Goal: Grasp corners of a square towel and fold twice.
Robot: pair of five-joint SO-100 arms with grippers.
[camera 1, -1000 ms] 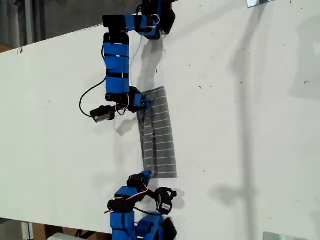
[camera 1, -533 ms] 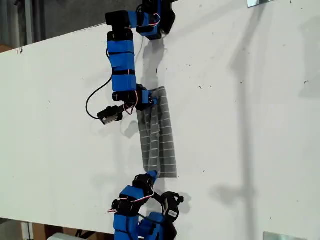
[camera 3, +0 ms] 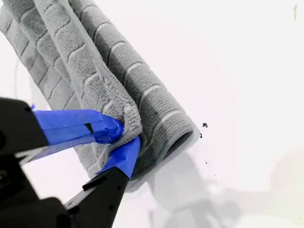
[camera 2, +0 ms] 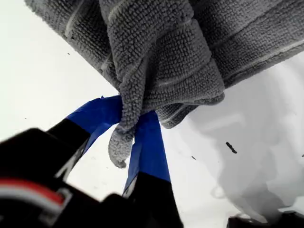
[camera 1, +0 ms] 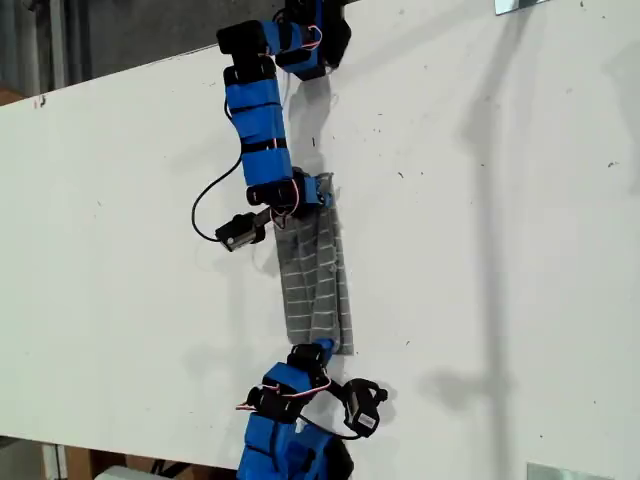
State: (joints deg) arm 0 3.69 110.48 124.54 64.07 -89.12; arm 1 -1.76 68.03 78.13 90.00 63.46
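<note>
Over at the exterior view's left there is only the bare white tabletop [camera 1: 120,250], tilted in the frame, with a dark strip of floor beyond its far edge.

A little further in stand the two blue-and-black arms, one coming down from the top edge of that view and one rising from the bottom edge. A looping black cable [camera 1: 205,200] hangs off the upper arm beside its small black camera block [camera 1: 240,232].

The upper arm carries my first gripper [camera 1: 322,190]. It is at the far end of the grey square towel with thin white stripes [camera 1: 315,280]. In the first wrist view, its blue-taped jaws are clamped on a corner [camera 2: 118,147] of the cloth, whose rounded tip pokes out between them while the rest bunches above.

The lower arm carries my second gripper [camera 1: 322,350], at the near end of the towel. In the second wrist view its jaws are pinched tight on another corner [camera 3: 130,118], lifting the upper layer.

The towel lies near the table's middle as a long narrow strip between the two grippers. It is doubled over lengthwise, with the loose layer raised and curling across towards the exterior view's right.

Right of the cloth the table is bare except for a few dark specks and soft grey shadows. Two shiny metal pieces [camera 1: 520,5] sit at that view's right, one at the top edge and one at the bottom.
</note>
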